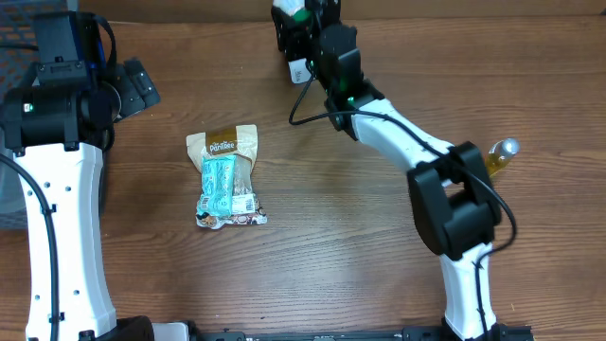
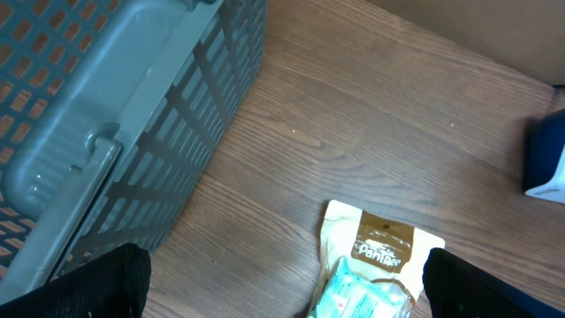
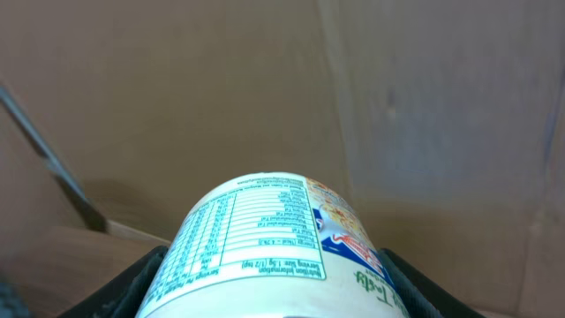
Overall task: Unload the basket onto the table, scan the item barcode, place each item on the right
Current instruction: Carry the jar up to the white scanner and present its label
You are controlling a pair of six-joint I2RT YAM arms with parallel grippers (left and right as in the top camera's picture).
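Right claw (image 3: 278, 296): pinching a white tub (image 3: 265, 238), one finger on each side of it. The printed nutrition panel faces the wrist cam, with a blue-and-red graphic on the tub's right side. Barcode side can't be told from this angle. Behind the tub is a plain brown wall.

From overhead, the right arm reaches from the near right corner across to the far edge of the counter (image 1: 341, 237). The tub sits up there at top centre, mostly hidden by the wrist.

Left claw (image 2: 287, 278): spread wide, nothing between its fingers (image 2: 97, 287). It hangs over the left side of the counter.

Just ahead of the left claw, a tan snack pouch (image 1: 225, 178) with a teal packet printed on its front lies flat on the counter, brown header toward the far edge.

A grey-blue slatted basket (image 2: 106, 115) stands beside it at the far left.

Blue-and-white object (image 2: 547, 163) at the right edge of the left wrist view, can't tell what it is.

A yellow bottle with a silver cap (image 1: 499, 156) lies on the right side of the counter, partly behind the right arm and well apart from the pouch.
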